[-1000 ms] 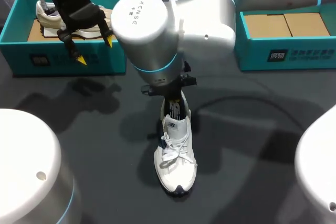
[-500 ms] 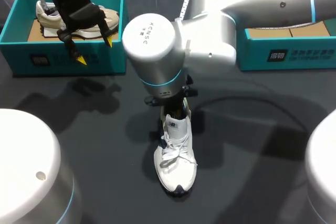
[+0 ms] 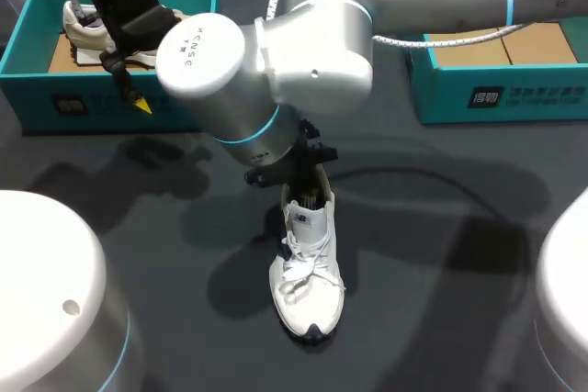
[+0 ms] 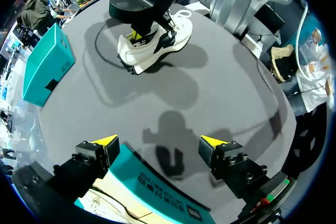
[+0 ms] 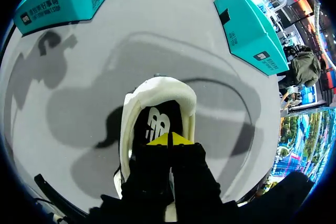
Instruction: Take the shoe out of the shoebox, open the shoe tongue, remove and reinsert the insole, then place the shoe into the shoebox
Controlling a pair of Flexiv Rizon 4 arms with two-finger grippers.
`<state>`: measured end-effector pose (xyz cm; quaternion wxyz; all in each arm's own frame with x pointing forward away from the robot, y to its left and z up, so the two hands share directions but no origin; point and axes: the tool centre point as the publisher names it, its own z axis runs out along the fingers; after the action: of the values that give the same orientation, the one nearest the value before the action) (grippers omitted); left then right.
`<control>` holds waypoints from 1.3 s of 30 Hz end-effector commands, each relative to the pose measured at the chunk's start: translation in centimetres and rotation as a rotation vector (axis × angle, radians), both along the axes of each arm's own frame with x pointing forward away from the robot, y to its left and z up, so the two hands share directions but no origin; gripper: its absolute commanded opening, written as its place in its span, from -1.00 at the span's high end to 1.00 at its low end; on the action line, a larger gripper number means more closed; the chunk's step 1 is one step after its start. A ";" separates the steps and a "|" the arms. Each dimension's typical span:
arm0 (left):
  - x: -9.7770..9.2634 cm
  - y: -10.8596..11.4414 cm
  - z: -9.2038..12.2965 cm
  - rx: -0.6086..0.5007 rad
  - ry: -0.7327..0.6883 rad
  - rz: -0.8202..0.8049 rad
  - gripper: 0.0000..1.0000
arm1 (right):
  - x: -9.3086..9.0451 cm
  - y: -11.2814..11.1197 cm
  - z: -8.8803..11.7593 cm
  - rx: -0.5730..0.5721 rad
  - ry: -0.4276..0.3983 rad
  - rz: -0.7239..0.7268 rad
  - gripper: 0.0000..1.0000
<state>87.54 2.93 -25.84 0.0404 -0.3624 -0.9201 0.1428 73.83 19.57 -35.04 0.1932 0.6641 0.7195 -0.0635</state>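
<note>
While the upper-left shoebox holds a beige shoe and the upper-right shoebox shows cardboard, the white shoe lies mid-frame, long axis vertical, toe toward the bottom edge. Now the right gripper has its tips pinched together inside the collar; the left gripper gapes wide, empty.

Right claw partly visible from above under right arm, white shoe heel covered.

1. White shoe sits at your lower centre, toe pointing down-frame
2. Your right arm reaches from upper right over its heel
3. Upper left, a teal shoebox holds a beige shoe
</note>
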 end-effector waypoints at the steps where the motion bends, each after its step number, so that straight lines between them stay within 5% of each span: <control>1: -0.1 0.1 0.0 0.002 -0.001 0.000 -1.00 | -0.1 -0.6 -1.2 -0.050 0.011 -0.021 1.00; 15: -0.1 0.1 0.0 0.002 -0.001 0.000 -1.00 | -0.3 -2.0 -5.2 0.048 0.076 -0.018 1.00; 27: -0.1 0.1 0.0 0.002 -0.001 0.000 -1.00 | 1.0 0.2 -1.2 -0.054 0.002 0.077 1.00; 39: -0.1 0.1 0.0 0.002 -0.001 0.000 -1.00 | 2.3 -1.9 -4.4 -0.056 0.075 0.025 1.00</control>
<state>87.54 2.93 -25.84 0.0404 -0.3624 -0.9201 0.1428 75.47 18.16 -38.00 0.1998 0.6426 0.7327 -0.1015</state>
